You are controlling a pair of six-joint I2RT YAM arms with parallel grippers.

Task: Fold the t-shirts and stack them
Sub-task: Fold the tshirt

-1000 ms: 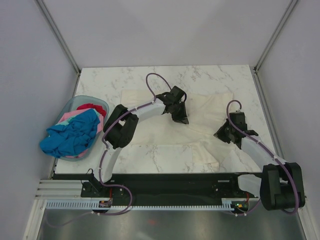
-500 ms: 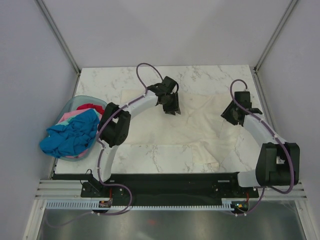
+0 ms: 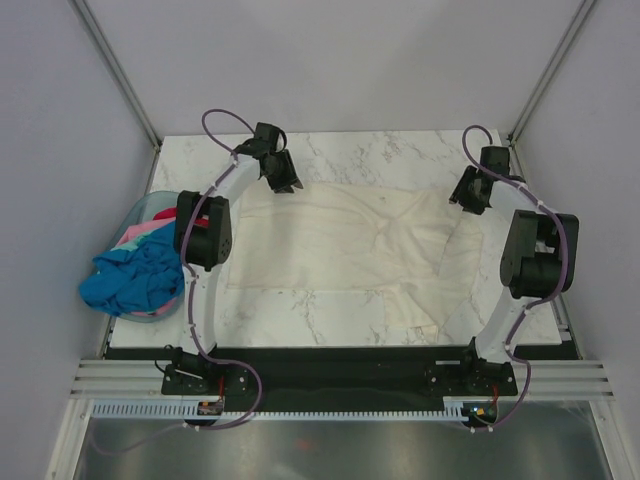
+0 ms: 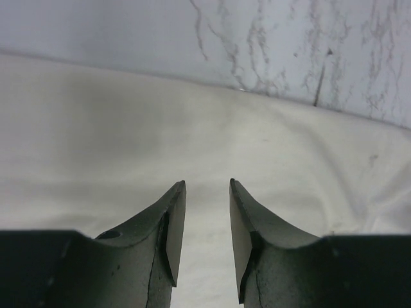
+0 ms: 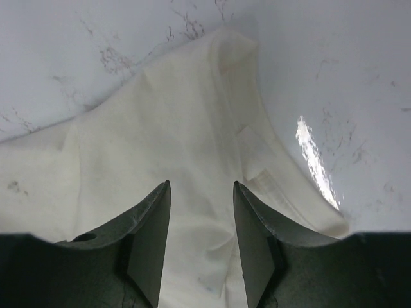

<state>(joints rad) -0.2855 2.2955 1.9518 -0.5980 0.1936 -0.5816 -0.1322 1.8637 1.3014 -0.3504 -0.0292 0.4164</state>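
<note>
We record the top external view fixed high behind the rig, looking down on the whole marble table (image 3: 400, 150). Each wrist view looks out close past its own jaws, left gripper (image 4: 207, 183) and right gripper (image 5: 201, 183), onto the cream-white t-shirt (image 3: 340, 235). All three share that shirt and adjoining marble.

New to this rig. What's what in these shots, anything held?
Two white robot arms are bolted at the near edge of a marble-patterned table. The wide picture comes from a fixed camera above and behind, left arm on the left, right arm on the right. The other two are wrist cameras; the dark wedges at the bottom are each arm's own jaws. A cream-white cloth t-shirt lies spread on the table. A pale blue plastic basket at the left holds bright blue, pink and red shirts. Both pairs of jaws stand open over the cream shirt's far corners, holding nothing.
</note>
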